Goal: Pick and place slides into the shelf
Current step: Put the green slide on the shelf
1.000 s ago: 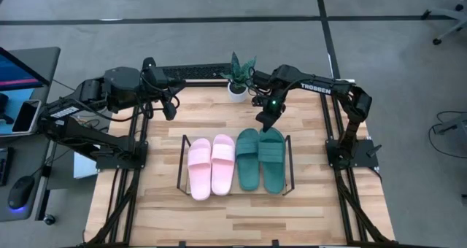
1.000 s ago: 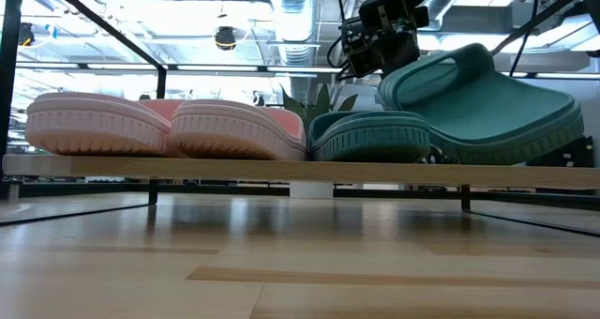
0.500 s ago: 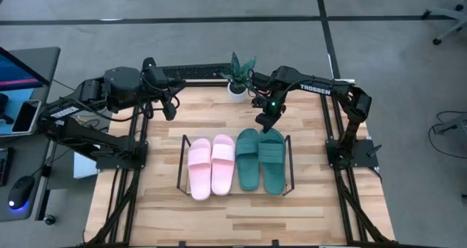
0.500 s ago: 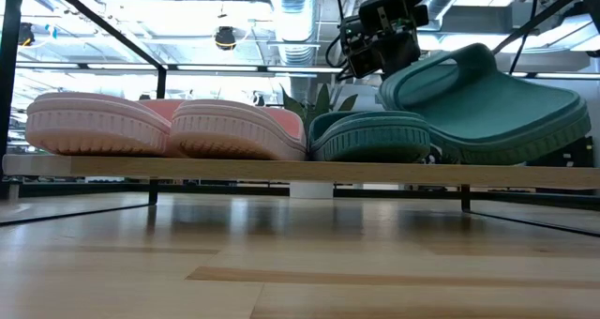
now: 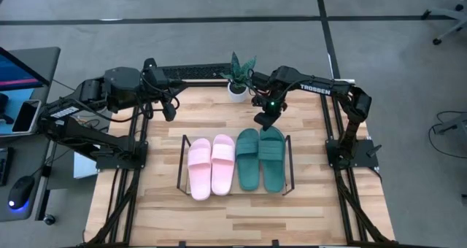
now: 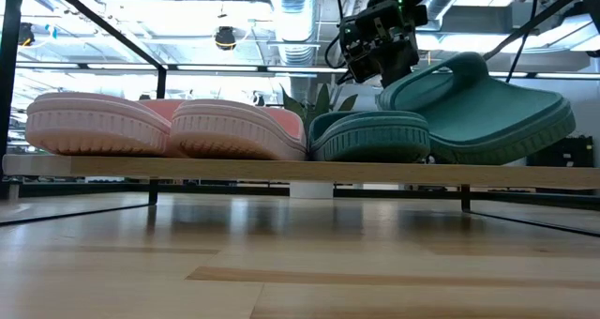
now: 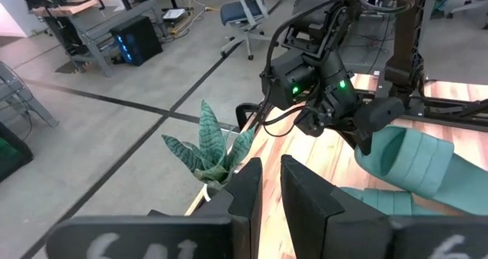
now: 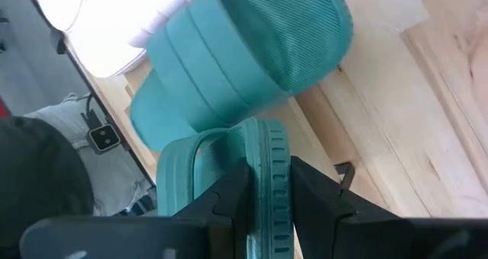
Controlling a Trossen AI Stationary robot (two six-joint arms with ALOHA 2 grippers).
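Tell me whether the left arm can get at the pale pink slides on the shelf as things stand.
Probably yes. The left end effector hangs near the table's far-left edge, holding nothing, and nothing lies between it and the pink slides. The right end effector is busy with the outer green slide.

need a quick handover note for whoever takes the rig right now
Right tool: shut on the toe rim of the last green slide, which sits over the shelf's right end, still tilted up in the low view.
Left tool: holds nothing, parked at the table's back left.
Done: two pink slides and one green slide lie on the shelf.
Left: lower the fourth slide flat, release, retract.
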